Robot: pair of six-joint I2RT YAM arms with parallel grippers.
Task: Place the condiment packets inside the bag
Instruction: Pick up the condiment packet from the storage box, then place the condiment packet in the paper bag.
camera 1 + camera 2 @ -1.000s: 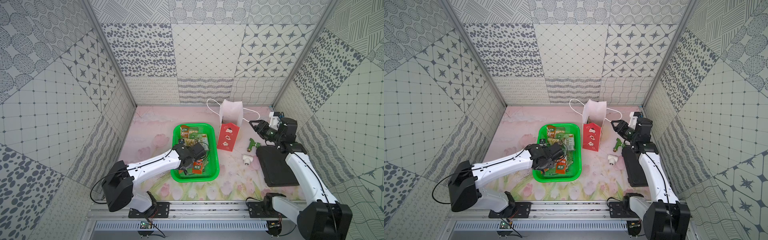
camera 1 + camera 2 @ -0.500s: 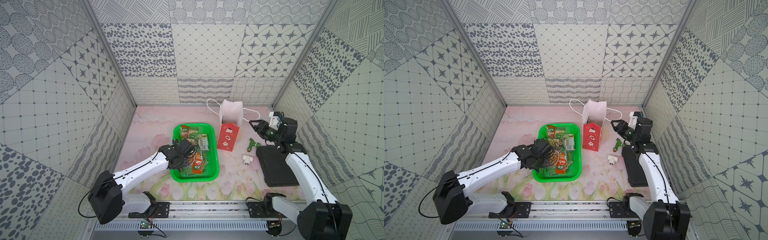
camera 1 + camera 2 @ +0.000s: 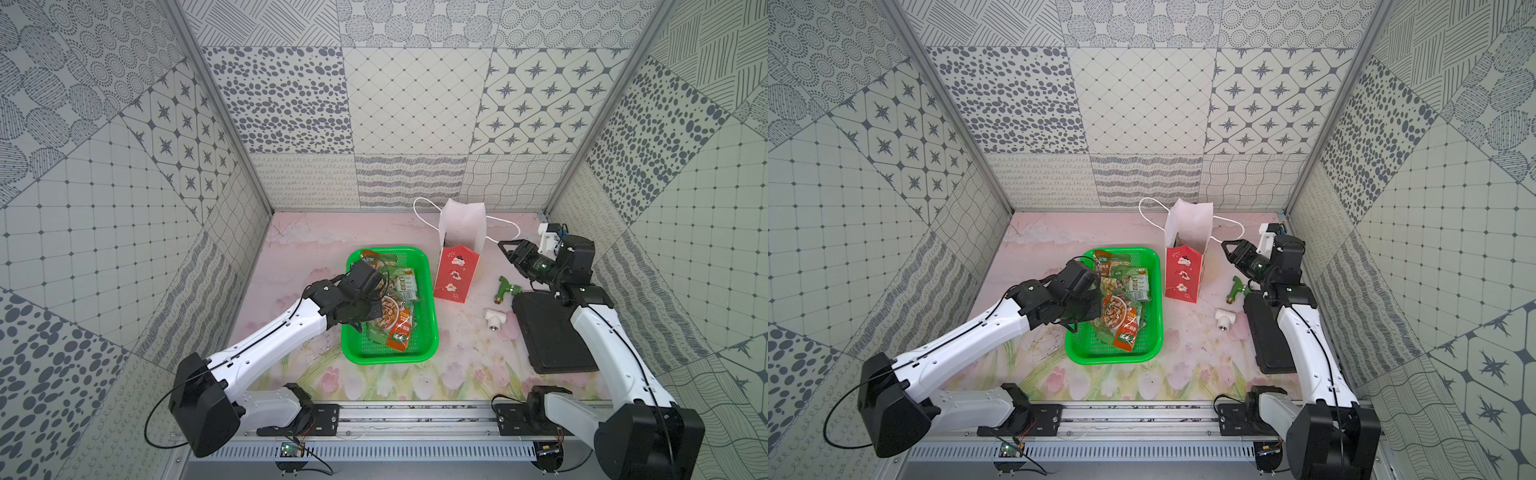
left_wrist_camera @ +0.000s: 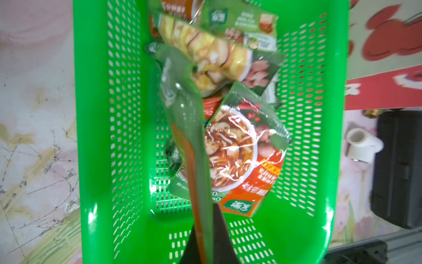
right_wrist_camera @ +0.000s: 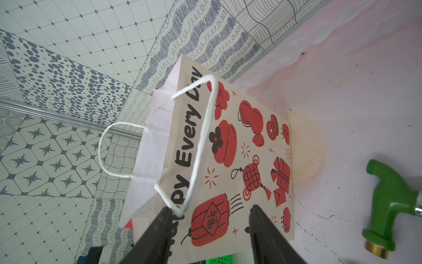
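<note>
While my left gripper [image 4: 205, 219] pinches one flat green-orange plastic packet [image 4: 185, 109] over the green perforated basket [image 4: 96, 114], the red paper bag [image 3: 455, 274] stands beside that basket, toward my half-open, empty right gripper [image 5: 211, 208].

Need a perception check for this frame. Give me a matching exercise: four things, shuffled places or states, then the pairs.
1. left gripper
2. right gripper
3. green perforated plastic basket
4. white plastic pipe fitting

A. lies on the table beside a flat black case
B. open, facing the red paper gift bag
C. shut on a green crinkly plastic packet
D. holds loose condiment packets

Pairs: 1-C, 2-B, 3-D, 4-A
</note>
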